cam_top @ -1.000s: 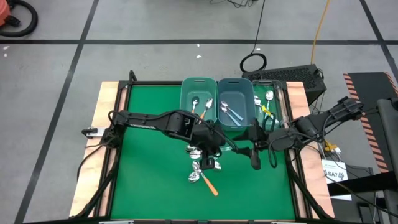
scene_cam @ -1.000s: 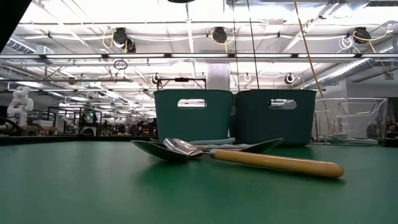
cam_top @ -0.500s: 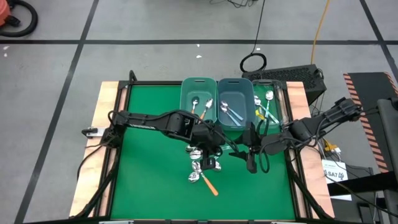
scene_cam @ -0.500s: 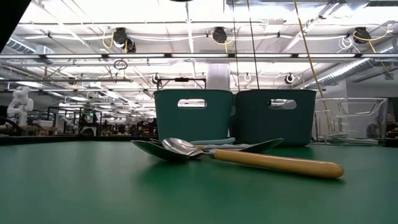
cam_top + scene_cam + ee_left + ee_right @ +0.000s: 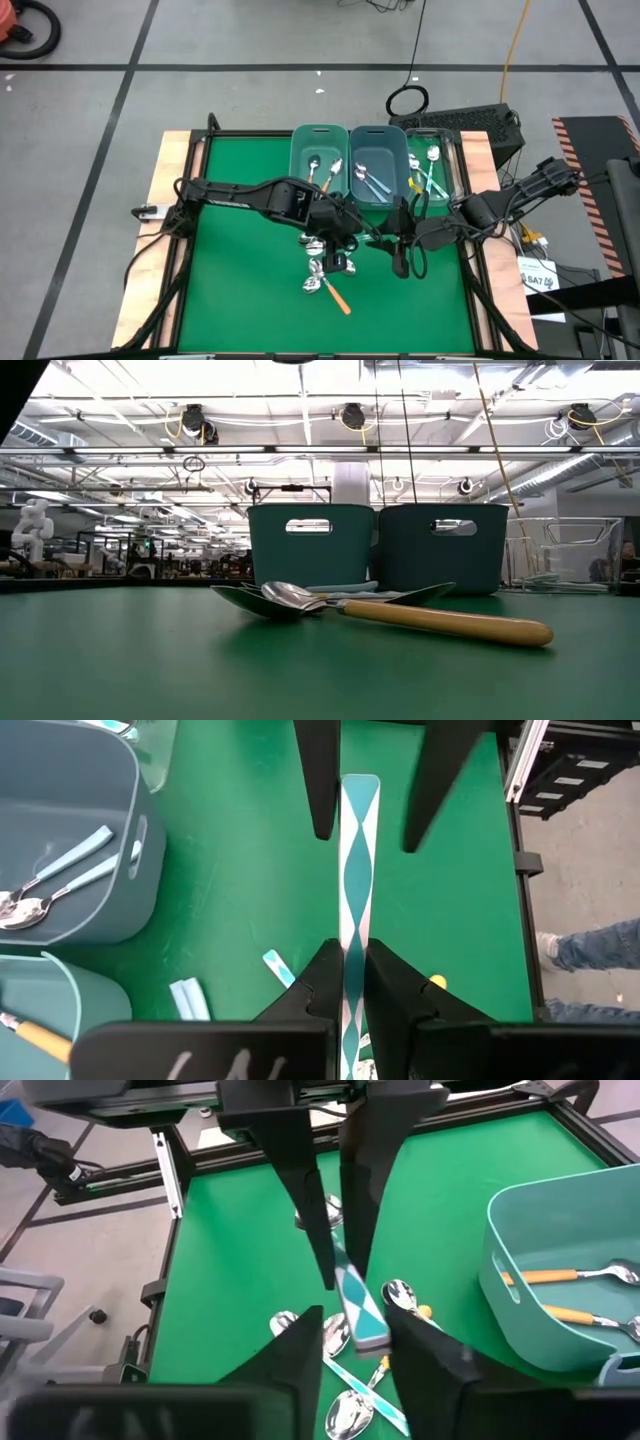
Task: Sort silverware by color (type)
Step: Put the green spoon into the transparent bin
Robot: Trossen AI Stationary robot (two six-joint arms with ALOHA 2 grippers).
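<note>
The teal-and-white patterned spoon handle (image 5: pixel 346 870) that you're passing across is up off the tabletop (image 5: pixel 240 250), between the two arms, just in front of the bins. The left jaws are pinching it part-way along, pressed together on both sides. The handle's free end (image 5: pixel 366 1328) sits inside the right jaws. Those are spread to either side of it with a gap showing, so they aren't clamped on it. You can see the bowl of this spoon.

Below the handle, a loose cluster of spoons (image 5: pixel 322 262) lies on the green tabletop. An orange-handled spoon (image 5: pixel 450 622) lies at its near edge, with its bowl touching the others.

At the far side of the tabletop, three containers stand side by side:
- The left teal bin (image 5: pixel 300 150) holds orange-handled spoons (image 5: pixel 326 176).
- The middle teal bin (image 5: pixel 378 140) holds light blue ones (image 5: pixel 372 182).
- The clear tray (image 5: pixel 452 160) on the right holds teal-handled ones (image 5: pixel 428 176).

Past the tabletop's edge, a person's leg (image 5: pixel 600 945) in jeans stands on the floor.
</note>
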